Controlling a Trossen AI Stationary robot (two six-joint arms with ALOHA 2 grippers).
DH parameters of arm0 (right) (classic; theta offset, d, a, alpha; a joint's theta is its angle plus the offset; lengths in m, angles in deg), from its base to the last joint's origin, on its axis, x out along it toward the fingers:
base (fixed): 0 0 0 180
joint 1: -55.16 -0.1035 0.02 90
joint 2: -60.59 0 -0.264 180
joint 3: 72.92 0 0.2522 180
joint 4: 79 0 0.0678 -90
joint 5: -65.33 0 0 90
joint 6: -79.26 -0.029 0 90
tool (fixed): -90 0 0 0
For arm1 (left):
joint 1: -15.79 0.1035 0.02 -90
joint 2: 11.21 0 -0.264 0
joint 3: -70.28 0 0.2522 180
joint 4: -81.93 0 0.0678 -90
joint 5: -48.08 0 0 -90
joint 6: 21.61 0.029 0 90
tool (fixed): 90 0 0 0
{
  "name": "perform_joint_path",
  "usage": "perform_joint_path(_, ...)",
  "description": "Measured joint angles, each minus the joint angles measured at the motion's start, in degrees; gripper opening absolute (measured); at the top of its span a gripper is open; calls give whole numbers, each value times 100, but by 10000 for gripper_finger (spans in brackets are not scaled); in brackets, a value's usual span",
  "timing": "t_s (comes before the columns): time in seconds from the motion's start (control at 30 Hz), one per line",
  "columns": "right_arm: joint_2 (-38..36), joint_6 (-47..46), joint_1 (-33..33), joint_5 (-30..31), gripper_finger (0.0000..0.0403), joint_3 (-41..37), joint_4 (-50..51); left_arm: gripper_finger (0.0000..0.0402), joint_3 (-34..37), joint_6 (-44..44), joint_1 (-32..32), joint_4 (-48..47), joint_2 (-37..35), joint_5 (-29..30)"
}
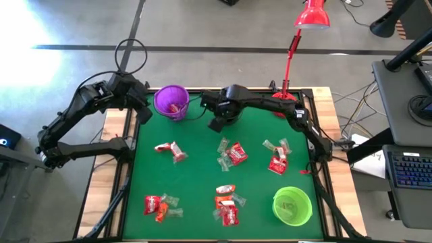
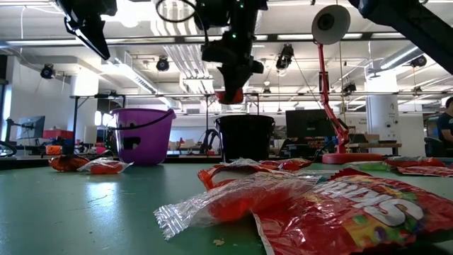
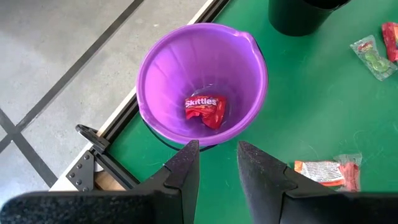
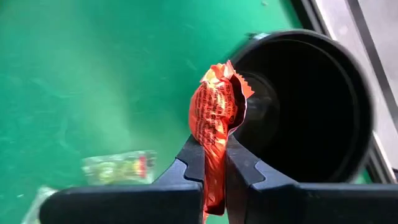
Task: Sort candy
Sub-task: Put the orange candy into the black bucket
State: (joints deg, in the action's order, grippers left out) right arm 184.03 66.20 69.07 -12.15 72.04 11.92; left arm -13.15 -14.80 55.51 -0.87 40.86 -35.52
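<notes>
The right gripper (image 4: 215, 163), jaws pinching an orange candy (image 4: 216, 118), is hanging above the black cup (image 4: 311, 106) for dropping, while the left gripper (image 3: 217, 163), jaws spread, is waiting above the purple cup (image 3: 202, 84).

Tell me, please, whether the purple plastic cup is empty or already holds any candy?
Not empty: the purple plastic cup stands upright with one red Skittles packet on its bottom, seen from the left wrist view.

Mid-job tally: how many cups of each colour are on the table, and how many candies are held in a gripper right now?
Purple plastic cup: 1
Black plastic cup: 1
Green plastic cup: 1
Orange-wrapped candy, held in the right gripper: 1
Total: 3 cups, 1 held candy
</notes>
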Motion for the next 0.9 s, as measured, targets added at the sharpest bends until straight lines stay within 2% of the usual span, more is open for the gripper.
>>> perform_joint_path(0.33,0,171,622,-71,16,-11,61,92,2,-4,0,-1,0,0)
perform_joint_path(0.77,0,117,813,-45,126,-15,262,92,2,-4,0,-2,0,-5)
perform_joint_path(0.9,-4,162,811,-46,137,76,394,92,2,-4,2,-3,0,-426)
